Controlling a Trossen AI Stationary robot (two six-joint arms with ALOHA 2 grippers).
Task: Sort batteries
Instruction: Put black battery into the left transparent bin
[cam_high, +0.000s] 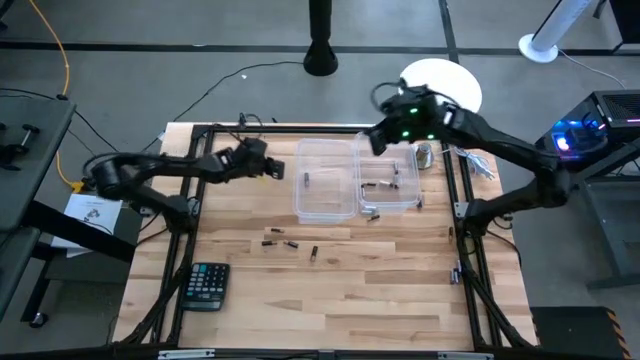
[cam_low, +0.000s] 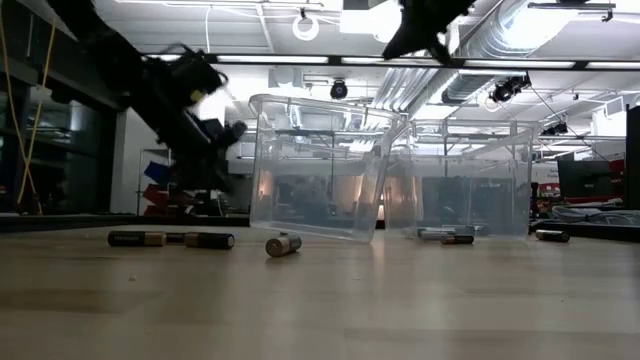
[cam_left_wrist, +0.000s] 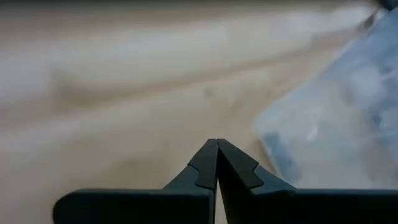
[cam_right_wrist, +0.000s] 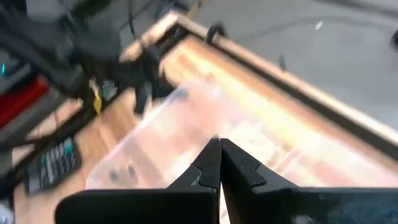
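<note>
A: Where do the small cylindrical batteries lie?

B: Several rest loose on the pale wooden table, in front of two clear plastic bins. The left bin holds one cell; the right bin holds a few. One more lies just outside the right bin's near corner.

A: And the arms?

B: The left gripper hangs just beside the left bin's outer wall, its fingers pressed together with nothing between them. The right gripper hovers over the far edge of the right bin, likewise closed and empty.

A: So which step is this?

B: It looks like a gap between placements: neither gripper carries a cell, and the loose ones wait. Picking up a cell would call for one gripper to spread its fingers, descend to a loose battery and line up across its length.

A: What does each view add?

B: The high view shows the black calculator and the bins' contents. The low view shows the loose batteries' colours, dark with copper ends or silvery. The wrist views settle that both pairs of fingertips meet.
</note>
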